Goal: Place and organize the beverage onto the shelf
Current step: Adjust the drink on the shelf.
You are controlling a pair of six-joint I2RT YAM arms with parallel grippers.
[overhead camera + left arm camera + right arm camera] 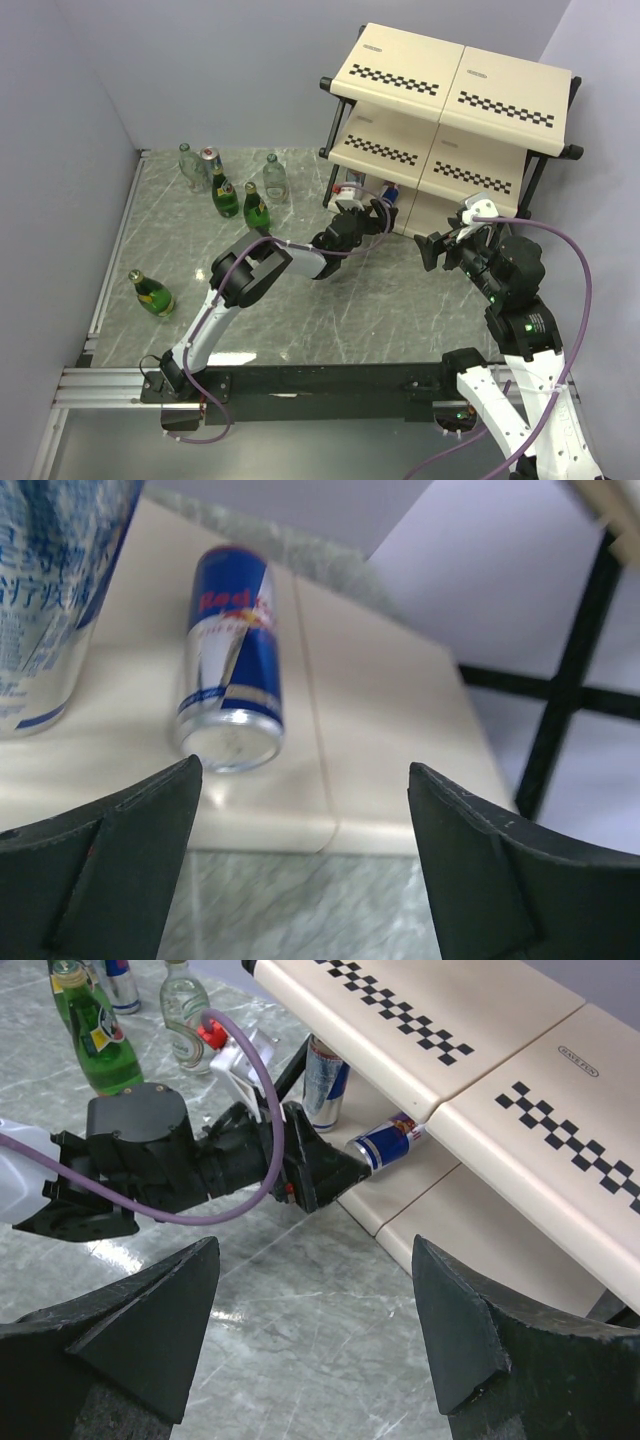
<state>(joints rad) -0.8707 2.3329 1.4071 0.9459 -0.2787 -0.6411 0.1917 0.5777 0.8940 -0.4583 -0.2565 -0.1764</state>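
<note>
Marble table (320, 1300) bears the shelf (450, 1030), its board half-hiding a sideways can (385, 1142).

Left gripper (305, 770), right gripper (315, 1247): both agape

- Shelf (400, 75): cream-beige boards, the upper ones with a black checkered strip; black frame.
- Table (300, 310): grey-green marble pattern with pale veins.
- Lying can (230, 660): blue and silver panels, red lettering, silver end.
- Upright can (50, 590): silver with blue print.
- Green bottle (152, 293): green glass, yellow label.
- Clear bottle (274, 178): colourless glass.
- Left gripper (303, 780) and right gripper (315, 1250): black.
- Cable (272, 1145): purple.
</note>
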